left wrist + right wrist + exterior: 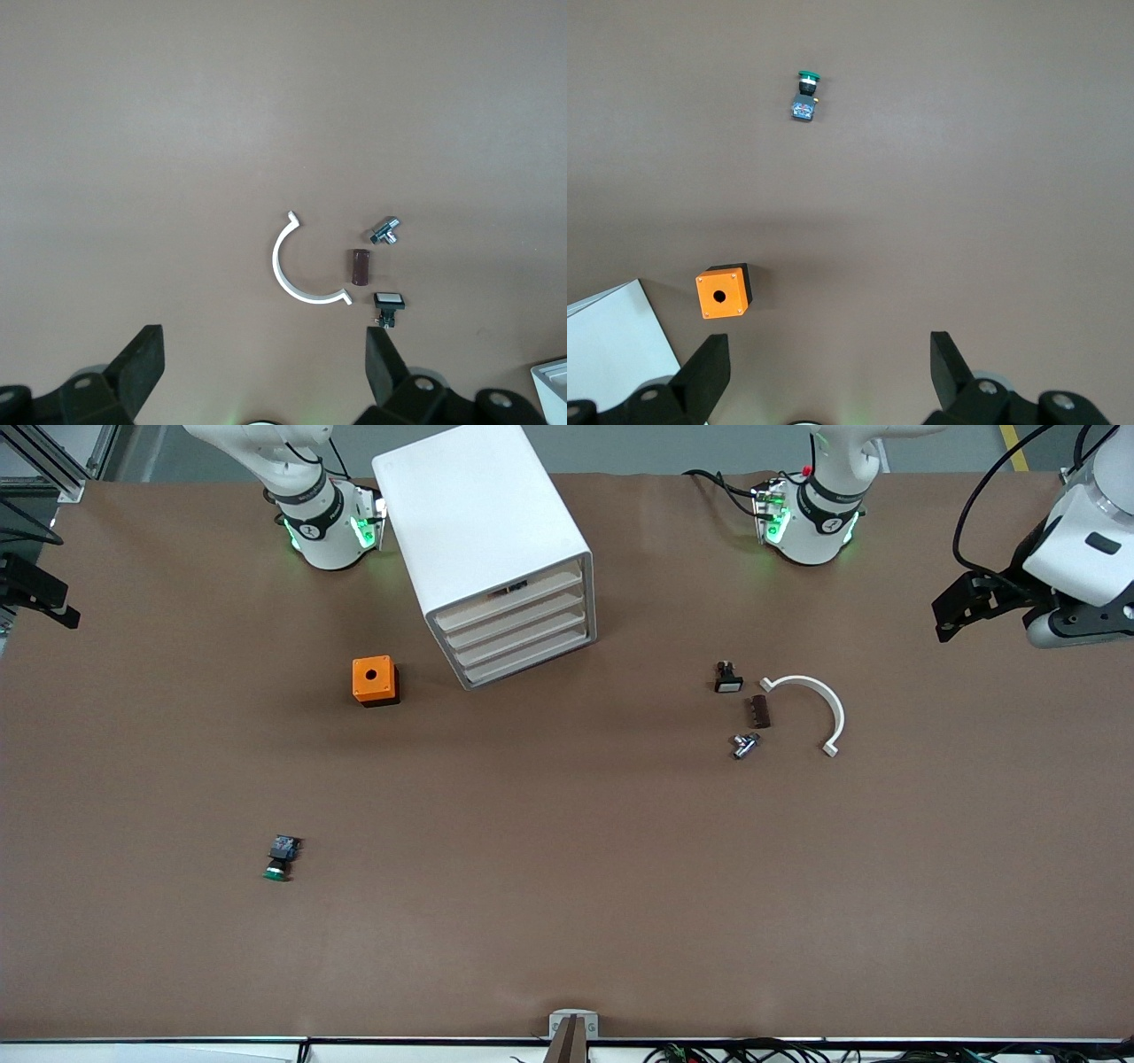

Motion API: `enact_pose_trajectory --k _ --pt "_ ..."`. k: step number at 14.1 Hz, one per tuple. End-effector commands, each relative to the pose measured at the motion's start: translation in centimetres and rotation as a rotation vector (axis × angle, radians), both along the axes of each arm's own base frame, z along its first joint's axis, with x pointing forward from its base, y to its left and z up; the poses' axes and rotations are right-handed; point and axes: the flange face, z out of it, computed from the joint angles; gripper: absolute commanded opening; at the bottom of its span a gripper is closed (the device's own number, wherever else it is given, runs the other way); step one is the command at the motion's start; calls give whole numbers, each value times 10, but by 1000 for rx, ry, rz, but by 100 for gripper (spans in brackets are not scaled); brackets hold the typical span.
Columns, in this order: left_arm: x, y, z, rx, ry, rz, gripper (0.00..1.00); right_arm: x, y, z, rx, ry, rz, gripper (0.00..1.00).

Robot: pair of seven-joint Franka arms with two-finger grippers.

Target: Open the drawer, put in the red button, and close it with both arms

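The white cabinet (483,522) stands between the two arm bases. Its four cream-fronted drawers (523,631) all sit pushed in; a small dark spot shows at the top drawer's slot. The red button sits beside the cabinet. My left gripper (964,605) hangs open and empty over the left arm's end of the table; in the left wrist view (263,367) only bare table lies between its fingers. My right gripper (37,592) hangs open and empty at the right arm's end; its wrist view (828,372) shows bare table too.
The red button, an orange box with a round hole (375,680), sits beside the cabinet. A green-capped button (282,859) lies nearer the camera. A white-capped switch (728,677), a brown block (759,711), a metal fitting (745,745) and a white half ring (811,704) lie toward the left arm's end.
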Motion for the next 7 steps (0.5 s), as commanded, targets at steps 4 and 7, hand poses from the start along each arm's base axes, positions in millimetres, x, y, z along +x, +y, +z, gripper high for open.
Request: enact_pose_trajectory --k 4,7 --pt "0 -3 -3 -29 -37 -25 100 -27 -2 -8 7 -22 -1 100" --pt "1 -12 -15 -29 -40 -43 100 -36 -10 -10 32 -32 -20 100"
